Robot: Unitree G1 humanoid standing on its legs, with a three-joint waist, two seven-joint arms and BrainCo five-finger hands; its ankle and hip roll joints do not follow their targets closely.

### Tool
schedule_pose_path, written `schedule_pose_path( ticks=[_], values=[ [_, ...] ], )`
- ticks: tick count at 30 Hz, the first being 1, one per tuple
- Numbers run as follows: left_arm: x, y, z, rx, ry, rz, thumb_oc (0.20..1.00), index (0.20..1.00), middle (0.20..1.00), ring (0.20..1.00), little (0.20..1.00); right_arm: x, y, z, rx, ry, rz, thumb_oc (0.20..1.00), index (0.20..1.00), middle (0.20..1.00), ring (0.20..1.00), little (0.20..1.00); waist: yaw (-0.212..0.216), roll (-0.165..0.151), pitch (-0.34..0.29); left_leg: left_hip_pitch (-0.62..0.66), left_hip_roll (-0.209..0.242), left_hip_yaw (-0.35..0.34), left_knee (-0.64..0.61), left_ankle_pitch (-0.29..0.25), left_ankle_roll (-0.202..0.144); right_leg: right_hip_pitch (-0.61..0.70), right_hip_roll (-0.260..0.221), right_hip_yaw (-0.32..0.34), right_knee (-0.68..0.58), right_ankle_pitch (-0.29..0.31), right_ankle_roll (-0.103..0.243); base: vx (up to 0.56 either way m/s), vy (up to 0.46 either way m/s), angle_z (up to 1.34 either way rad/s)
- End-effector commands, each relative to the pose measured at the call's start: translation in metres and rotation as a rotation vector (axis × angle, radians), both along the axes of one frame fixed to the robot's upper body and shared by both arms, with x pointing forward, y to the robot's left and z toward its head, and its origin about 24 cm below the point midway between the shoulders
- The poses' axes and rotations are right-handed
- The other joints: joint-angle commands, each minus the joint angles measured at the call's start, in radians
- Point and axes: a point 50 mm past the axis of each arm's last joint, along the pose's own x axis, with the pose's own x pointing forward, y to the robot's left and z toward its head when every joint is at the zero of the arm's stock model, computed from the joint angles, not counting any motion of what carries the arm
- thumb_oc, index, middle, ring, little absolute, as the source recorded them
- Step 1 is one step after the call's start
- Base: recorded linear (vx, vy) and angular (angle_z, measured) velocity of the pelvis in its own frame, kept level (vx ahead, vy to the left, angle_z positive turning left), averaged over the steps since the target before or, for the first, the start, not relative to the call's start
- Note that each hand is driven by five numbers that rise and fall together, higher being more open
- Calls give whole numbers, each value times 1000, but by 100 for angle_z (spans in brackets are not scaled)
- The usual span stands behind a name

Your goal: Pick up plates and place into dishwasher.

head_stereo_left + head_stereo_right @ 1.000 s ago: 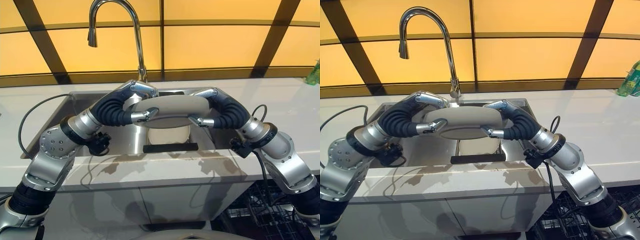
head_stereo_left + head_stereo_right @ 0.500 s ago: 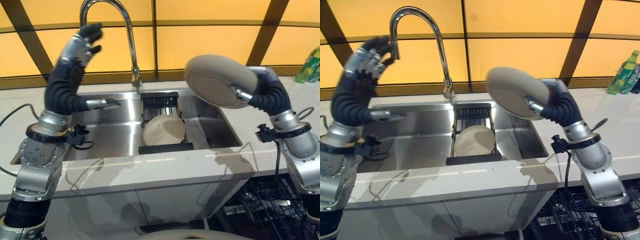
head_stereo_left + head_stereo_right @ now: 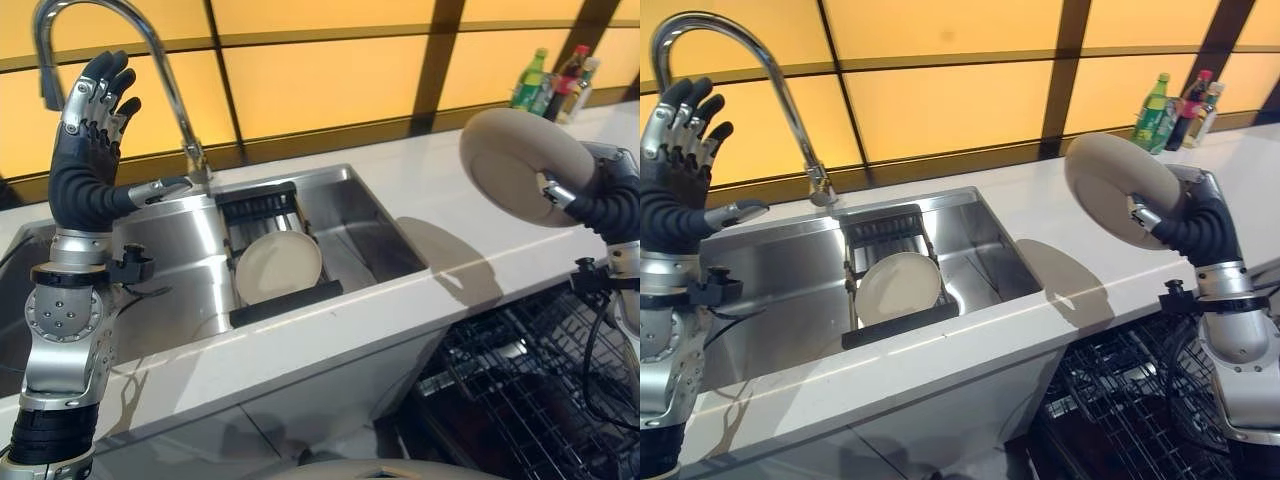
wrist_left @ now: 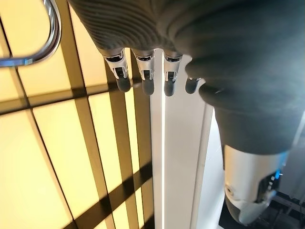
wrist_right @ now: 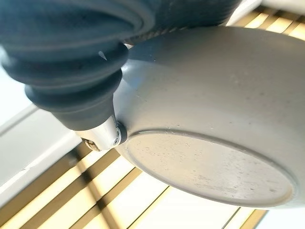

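Observation:
My right hand (image 3: 1185,225) grips a beige plate (image 3: 1115,188) by its rim and holds it tilted in the air above the counter's right end; the plate's underside (image 5: 205,171) fills the right wrist view past the thumb. A second beige plate (image 3: 277,267) lies in a black rack (image 3: 285,300) inside the steel sink (image 3: 360,215). Raised high at the left beside the tap (image 3: 170,85), my left hand (image 3: 90,130) keeps its fingers (image 4: 143,78) straight and holds nothing.
The white counter (image 3: 1060,270) runs along the front and right of the sink. Several bottles (image 3: 1180,105) stand at its far right corner. The dark wire dishwasher rack is pulled out below the counter at the right.
The camera has swung to the right, bringing the dishwasher into view. My right hand has carried the plate rightward, away from the sink. The left hand has let go of the plate and opened.

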Motion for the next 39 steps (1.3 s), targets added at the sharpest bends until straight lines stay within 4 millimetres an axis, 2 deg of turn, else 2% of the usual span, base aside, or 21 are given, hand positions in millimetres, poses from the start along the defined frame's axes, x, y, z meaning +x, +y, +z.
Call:
schedule_pose_path(
  ticks=[1,6,8,11,18,22,26,29,34,39],
  values=[
    [6,15,12,18,-34,71,1000,1000,1000,1000,1000,-12,-19,21,-22,-118,-110,200,200,200,200,200,-30,-8,-22,28,-5,-29,7,-86,26,-88,-13,-46,9,84,54,-16,-34,-28],
    [8,32,3,148,41,210,1000,1000,1000,1000,1000,-31,-43,9,26,-89,-215,200,200,200,200,200,-80,-2,3,42,-11,6,7,-97,36,-110,-14,-5,15,98,71,-19,-52,-33],
    [10,38,-1,156,76,245,1000,1000,1000,1000,1000,-34,-47,6,36,-82,-230,200,200,200,200,200,-89,1,10,46,-13,16,7,-99,39,-119,-13,7,22,99,75,-11,-47,-40],
    [14,61,-16,107,151,363,1000,1000,1000,1000,1000,-42,-60,-3,66,-51,-271,200,200,200,200,200,-127,15,38,55,-20,35,10,-103,48,-151,-13,35,48,103,84,-19,-69,-48],
    [17,81,-23,75,168,467,1000,1000,1000,1000,1000,-39,-73,-23,91,78,-268,200,200,200,200,200,-158,35,88,47,-25,67,39,-109,52,-206,-12,60,92,107,90,-29,-44,-40],
    [18,76,-17,109,150,445,1000,1000,1000,1000,1000,-33,-79,-39,133,188,-246,200,200,200,200,200,-157,48,112,35,-26,75,58,-112,47,-225,-18,54,107,106,91,-8,-47,-24],
    [17,72,-21,110,163,426,1000,1000,1000,1000,1000,-27,-78,-53,131,296,-216,200,200,200,200,200,-153,69,128,32,-32,68,59,-107,42,-229,-23,49,116,101,87,45,-19,0],
    [16,67,-24,94,167,407,1000,1000,1000,1000,1000,-21,-75,-58,160,344,-172,200,200,200,200,200,-141,81,140,24,-33,57,68,-103,39,-229,-27,43,123,90,81,38,-36,2],
    [24,55,-23,76,148,383,1000,1000,1000,1000,1000,-3,-65,-63,112,434,-125,200,200,200,200,200,-123,107,175,-24,-32,32,88,-84,26,-250,-29,26,141,80,67,-50,-19,4],
    [28,48,-18,82,135,362,1000,1000,1000,1000,1000,7,-69,-76,107,541,-118,200,200,200,200,200,-95,115,187,-46,-21,9,89,-66,10,-240,-35,-8,129,74,55,-21,-78,21]
  ],
)
